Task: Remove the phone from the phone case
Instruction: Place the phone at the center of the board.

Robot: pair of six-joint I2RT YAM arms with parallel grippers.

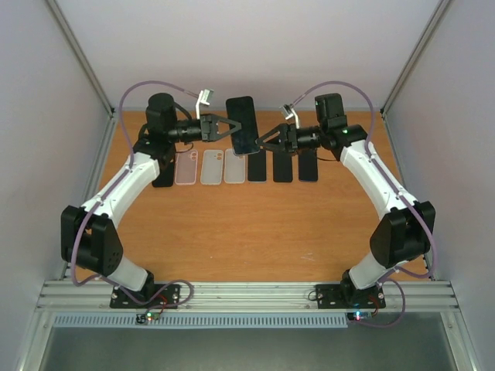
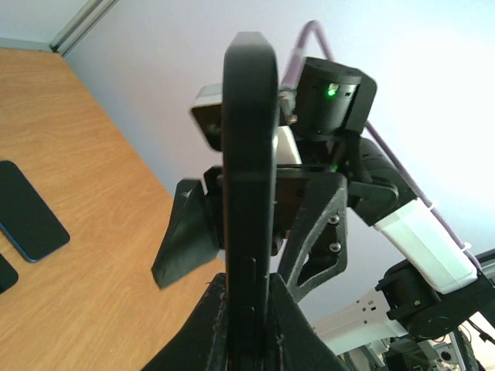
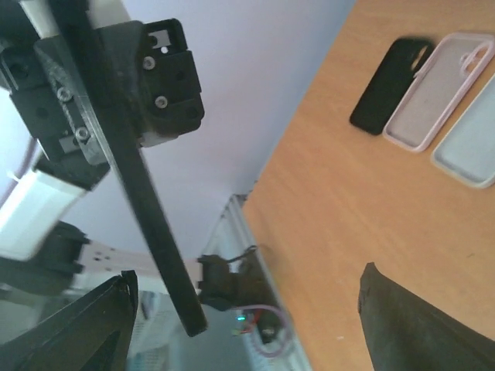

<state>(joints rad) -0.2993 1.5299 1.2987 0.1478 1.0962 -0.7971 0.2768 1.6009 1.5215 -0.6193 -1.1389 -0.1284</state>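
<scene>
Upper centre of the top view: my left gripper [image 1: 230, 129] clamps the phone [image 1: 241, 114] aloft, while my right gripper [image 1: 263, 143] gapes empty. A clumsy grab could knock it loose.

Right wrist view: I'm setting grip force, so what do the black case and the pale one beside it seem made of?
Black case: probably matte silicone or plastic; it is evenly dull with no glare. Pale case: likely translucent plastic, frosted in the middle and pink along its rim. Whether either is soft or rigid does not show.
</scene>
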